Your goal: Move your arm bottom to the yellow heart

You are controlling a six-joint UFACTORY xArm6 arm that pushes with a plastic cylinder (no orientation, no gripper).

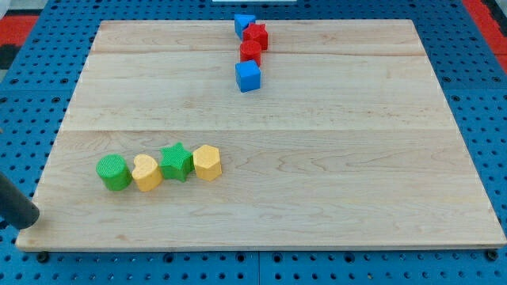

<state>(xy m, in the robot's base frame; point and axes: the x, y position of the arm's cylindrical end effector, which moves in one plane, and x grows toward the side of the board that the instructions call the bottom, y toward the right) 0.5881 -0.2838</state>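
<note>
The yellow heart (146,172) lies at the board's lower left, in a row of blocks. A green cylinder (113,172) touches its left side and a green star (177,161) its right side. A yellow hexagon (207,162) ends the row on the right. My tip (30,218) shows at the view's bottom left, at the board's lower left corner. It is well to the left of and below the green cylinder, and touches no block.
Near the top centre of the wooden board (317,158), a blue block (244,24), a red star (256,35), a red block (251,51) and a blue cube (248,76) stand in a column. A blue perforated table surrounds the board.
</note>
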